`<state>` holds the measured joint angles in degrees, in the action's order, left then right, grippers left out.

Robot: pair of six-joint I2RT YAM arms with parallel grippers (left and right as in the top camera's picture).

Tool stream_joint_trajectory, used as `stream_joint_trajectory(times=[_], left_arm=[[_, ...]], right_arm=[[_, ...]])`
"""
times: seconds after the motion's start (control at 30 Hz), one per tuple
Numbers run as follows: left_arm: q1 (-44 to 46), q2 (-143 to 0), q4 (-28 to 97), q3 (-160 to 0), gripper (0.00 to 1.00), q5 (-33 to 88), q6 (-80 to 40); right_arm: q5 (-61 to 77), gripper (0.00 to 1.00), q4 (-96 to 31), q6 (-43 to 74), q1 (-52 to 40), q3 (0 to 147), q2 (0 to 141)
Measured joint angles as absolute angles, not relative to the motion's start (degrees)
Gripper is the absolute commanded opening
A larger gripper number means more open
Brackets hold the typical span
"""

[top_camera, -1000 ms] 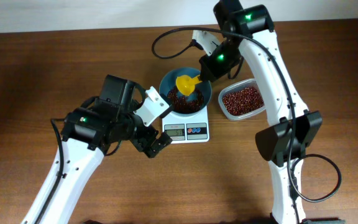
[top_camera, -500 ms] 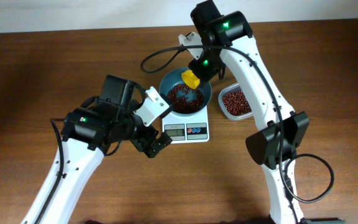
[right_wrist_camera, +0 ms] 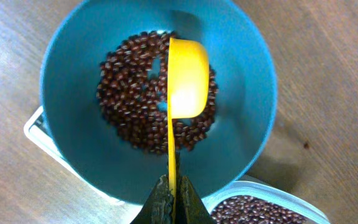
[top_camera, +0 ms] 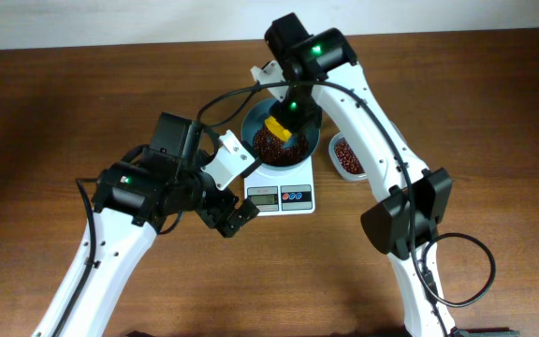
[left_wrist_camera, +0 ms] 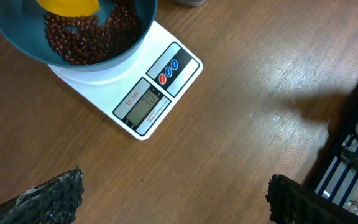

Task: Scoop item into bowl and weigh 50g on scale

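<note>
- Soft, even light falls from above; only faint shadows lie on the brown table.
- My left wrist view darkens at right.
- My right fingers look blurred, close up.

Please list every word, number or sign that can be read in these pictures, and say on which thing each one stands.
Nothing can be read with certainty.
Small print beside the display of the scale: too blurred to read.
Digits on the display: too faint to read.
White signs on the red button and blue button: too small to tell.
On the bowl and the yellow scoop: no writing seen.
</note>
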<state>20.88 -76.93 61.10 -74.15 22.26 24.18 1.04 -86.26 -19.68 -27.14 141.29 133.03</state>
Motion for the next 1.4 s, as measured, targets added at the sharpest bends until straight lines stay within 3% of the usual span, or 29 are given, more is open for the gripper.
stream_joint_trajectory(times=[0.5,0.93,1.4], left_arm=[[20.88,-76.93,61.12,-74.15,0.99,22.26,24.18],[20.88,-76.93,61.12,-74.15,0.99,22.26,24.18],[20.88,-76.93,61.12,-74.15,0.99,22.26,24.18]], right_arm=[[3.9,0.04,-91.26,-19.59,-27.9,141.32,133.03],[14.46,0.04,-92.68,-17.8,-24.75,141.38,133.03],[11.03,0.04,-90.65,-12.36,-21.63,141.43,133.03]])
